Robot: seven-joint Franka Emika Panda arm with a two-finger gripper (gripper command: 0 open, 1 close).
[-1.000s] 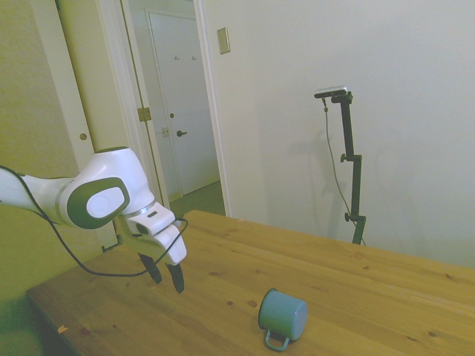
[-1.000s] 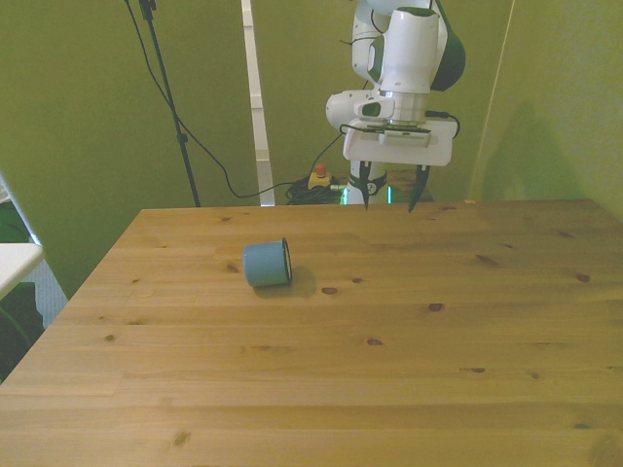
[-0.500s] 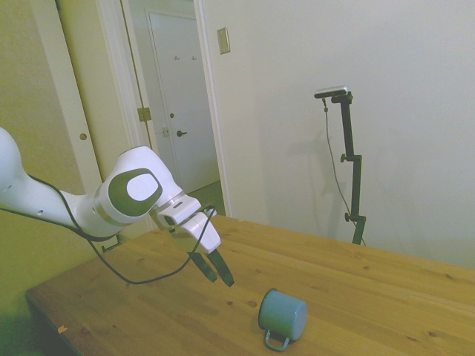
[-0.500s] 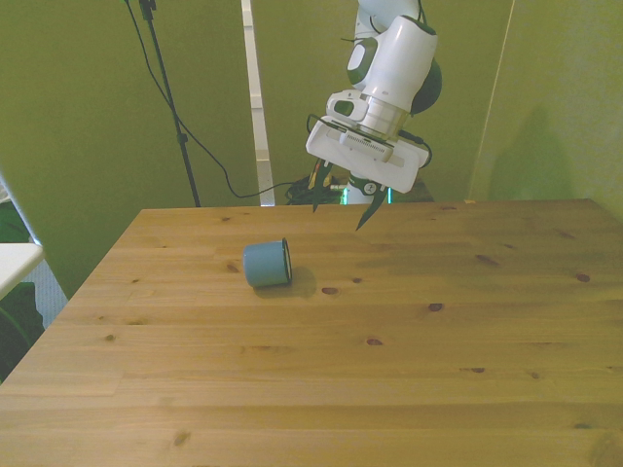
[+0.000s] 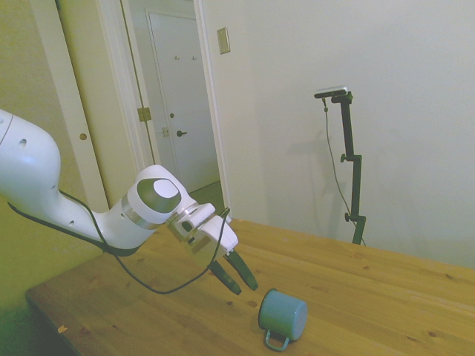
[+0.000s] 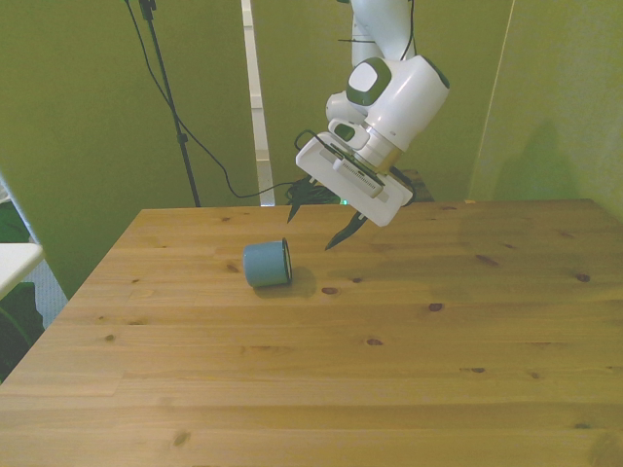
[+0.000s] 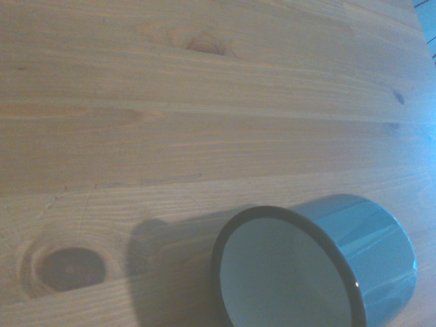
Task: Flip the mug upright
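While lying on its side on the wooden table [image 6: 409, 370], sits apart from the gripper [image 6: 316, 226]: teal-blue mug [image 6: 267, 264], untouched, mouth turned toward the front view's right. Hangs above the tabletop behind and to the front view's right of the mug, tilted steeply so that the dark fingertips [image 6: 340, 236] slant down toward the mug's open end. Spread wide, gripping nothing, with clear air between both tips and the rim.

Seen from the side, rests near the table's near edge with the flat base facing the camera and the loop handle [image 5: 276, 342] flat on the wood, pointing toward the viewer. Fingers [image 5: 243, 271] close beside the mug [image 5: 283, 314] here, just up and to the picture's left of it, still not touching. White arm [image 5: 44, 185] reaching in low, black cable [image 5: 159, 285] looping beneath the wrist.

From the front, hides the handle completely behind the cylinder, yet shows the dark rim and the gap between the two fingers far better than the side view.

From the wrist, fills the lower part of the picture close up: mug [image 7: 378, 245] with dark rim around a pale whitish inside [image 7: 279, 279], glossy teal wall, a shadow cast on the planks, and a dark knot [image 7: 69, 268] in the wood nearby. No handle visible here either.
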